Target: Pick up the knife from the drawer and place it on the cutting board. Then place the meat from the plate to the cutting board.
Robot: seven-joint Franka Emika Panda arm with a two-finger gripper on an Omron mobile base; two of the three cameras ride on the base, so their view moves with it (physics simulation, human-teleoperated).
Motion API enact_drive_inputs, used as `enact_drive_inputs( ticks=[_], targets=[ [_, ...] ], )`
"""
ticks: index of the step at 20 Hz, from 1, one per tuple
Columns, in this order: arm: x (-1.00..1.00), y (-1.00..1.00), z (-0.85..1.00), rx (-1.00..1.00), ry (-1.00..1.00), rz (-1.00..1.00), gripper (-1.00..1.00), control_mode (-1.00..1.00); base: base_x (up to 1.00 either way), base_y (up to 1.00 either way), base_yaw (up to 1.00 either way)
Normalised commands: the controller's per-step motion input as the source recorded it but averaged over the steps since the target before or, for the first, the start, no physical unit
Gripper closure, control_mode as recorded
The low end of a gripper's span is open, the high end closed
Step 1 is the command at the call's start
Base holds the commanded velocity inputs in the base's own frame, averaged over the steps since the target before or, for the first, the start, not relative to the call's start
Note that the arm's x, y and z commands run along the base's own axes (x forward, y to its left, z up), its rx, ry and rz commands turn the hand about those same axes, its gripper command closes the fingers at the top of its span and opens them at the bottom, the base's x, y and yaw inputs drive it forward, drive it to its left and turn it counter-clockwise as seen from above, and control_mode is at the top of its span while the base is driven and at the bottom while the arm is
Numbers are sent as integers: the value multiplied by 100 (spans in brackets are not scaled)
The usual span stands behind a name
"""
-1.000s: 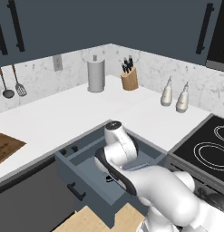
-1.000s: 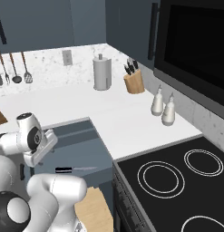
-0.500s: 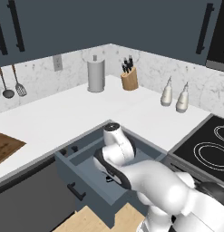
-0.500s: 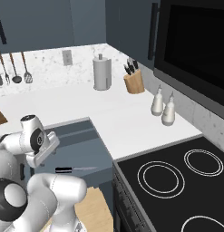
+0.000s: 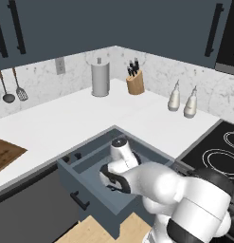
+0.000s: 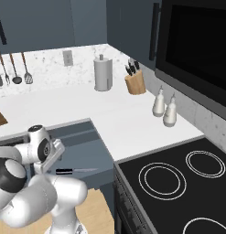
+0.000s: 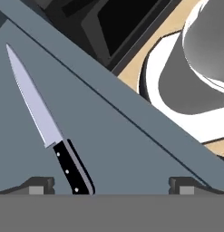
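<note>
Your knife (image 7: 50, 131) lies flat on the grey floor of the open drawer (image 5: 97, 192), untouched: in the hand view its black handle sits just above the left fingertip and the pale blade runs away toward the upper left corner. From the right base view you can see it as a thin dark-handled sliver (image 6: 75, 171) near the drawer's front right corner, blade toward the cooktop (image 6: 178, 183) side. So nothing is done yet, as far as you can judge. The knife has to be grasped, lifted and carried to the cutting board (image 5: 5, 153), which rests at the far left edge of the white counter (image 5: 76, 114), well apart from the drawer. After that the meat has to be moved from its plate to the board.

Your arm is folded low, with the wrist bent down into the drawer cavity and the hand looking at the drawer floor. The gripper (image 7: 111, 186) has its fingers spread as wide as they go and holds nothing. The handle is off centre, close to the left fingertip (image 7: 38, 185), so you would probably need to shift before closing.
</note>
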Motion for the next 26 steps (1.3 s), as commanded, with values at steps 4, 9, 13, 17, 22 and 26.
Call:
enact_drive_inputs(
  ticks=[4, 9, 13, 17, 22, 26],
  targets=[
    [32, 0, -31, 0, 1, 0, -100, -100, 0, 0, 0],
    [44, 7, -26, -1, 3, 0, -100, -100, 0, 0, 0],
    [29, 23, -14, -3, 5, -4, -100, -100, 0, 0, 0],
    [18, 30, -8, -4, 7, -8, -100, -100, 0, 0, 0],
    [26, 18, -6, -1, 10, -5, -100, -100, 0, 0, 0],
    [19, 19, -18, -1, 9, -2, -100, -100, 0, 0, 0]
  ],
)
